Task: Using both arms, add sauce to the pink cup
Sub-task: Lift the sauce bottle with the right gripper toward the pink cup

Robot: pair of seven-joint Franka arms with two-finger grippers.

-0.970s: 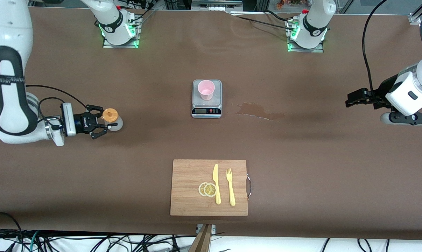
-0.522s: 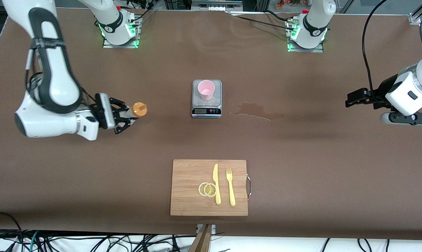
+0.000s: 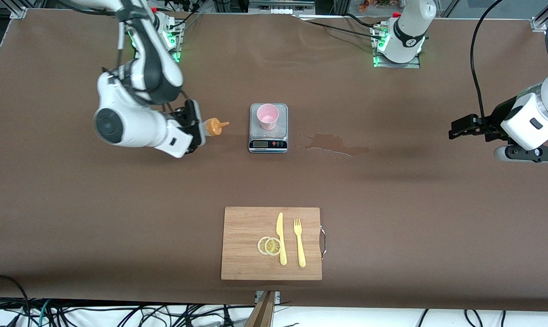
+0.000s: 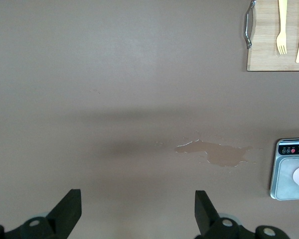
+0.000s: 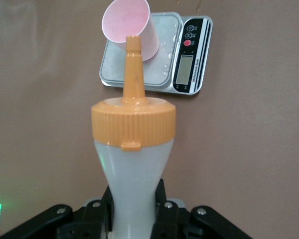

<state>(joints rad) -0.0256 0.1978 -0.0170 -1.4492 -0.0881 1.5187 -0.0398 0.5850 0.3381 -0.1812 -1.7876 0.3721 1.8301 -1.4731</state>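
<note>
Swung across from the right arm's end of the table, right gripper [image 3: 196, 128] pinching the sauce [image 3: 212, 127] tipped nozzle-first beside the pink cup [image 3: 267, 116] on the scale [image 3: 268, 144], pour probably next; left gripper [image 4: 137, 214] waiting, jaws spread.

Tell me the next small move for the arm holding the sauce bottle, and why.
Probably carry the bottle a little more toward the pink cup until its nozzle is over the rim. The right gripper holds the bottle tipped sideways, nozzle aimed at the cup on the scale, but short of it, over bare table. The left gripper waits open at its end of the table.
</note>
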